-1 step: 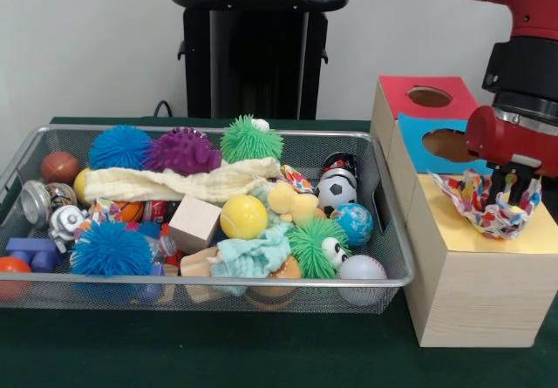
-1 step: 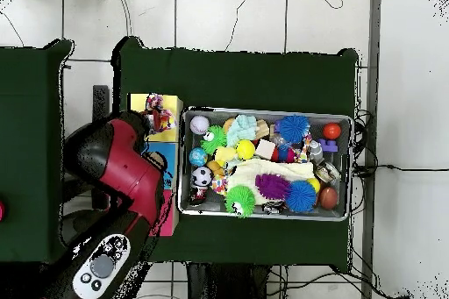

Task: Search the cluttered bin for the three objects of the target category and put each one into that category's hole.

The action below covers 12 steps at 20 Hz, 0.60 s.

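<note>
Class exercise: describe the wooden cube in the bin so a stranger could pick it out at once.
Start at the wire mesh bin and look near its middle. The wooden cube lies just left of the yellow ball, below the cream cloth. It is a plain, flat-sided block among round or spiky toys.

Red and black arm [image 1: 514, 65]. Multicoloured patterned cloth [image 1: 484, 205] on the yellow box top [image 1: 532, 231]; adjoining tops blue [image 1: 418, 148] and red [image 1: 397, 91]. Silver mesh bin [image 1: 209, 281]: blue [image 1: 111, 248], purple [image 1: 181, 151] and green [image 1: 251, 139] spiky balls, yellow ball [image 1: 243, 216], black-and-white football [image 1: 335, 191], cream cloth [image 1: 174, 183]. Dark green table [image 1: 218, 353].
</note>
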### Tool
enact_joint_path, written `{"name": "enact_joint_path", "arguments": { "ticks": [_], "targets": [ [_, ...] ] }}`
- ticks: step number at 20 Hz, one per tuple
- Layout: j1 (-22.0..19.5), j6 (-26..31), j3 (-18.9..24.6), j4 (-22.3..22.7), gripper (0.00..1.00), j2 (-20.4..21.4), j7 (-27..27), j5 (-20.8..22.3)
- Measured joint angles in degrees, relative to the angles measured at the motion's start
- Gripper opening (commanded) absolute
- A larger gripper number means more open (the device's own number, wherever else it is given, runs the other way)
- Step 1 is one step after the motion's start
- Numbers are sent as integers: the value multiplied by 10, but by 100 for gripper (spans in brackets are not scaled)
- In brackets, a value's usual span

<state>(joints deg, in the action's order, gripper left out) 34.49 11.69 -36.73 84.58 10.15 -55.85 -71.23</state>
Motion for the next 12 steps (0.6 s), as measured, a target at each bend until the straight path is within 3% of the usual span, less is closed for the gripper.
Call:
{"name": "enact_joint_path", "arguments": {
  "ticks": [12],
  "targets": [
    [-4,0,0,-4,0,3,-1,30]
  ]
}}
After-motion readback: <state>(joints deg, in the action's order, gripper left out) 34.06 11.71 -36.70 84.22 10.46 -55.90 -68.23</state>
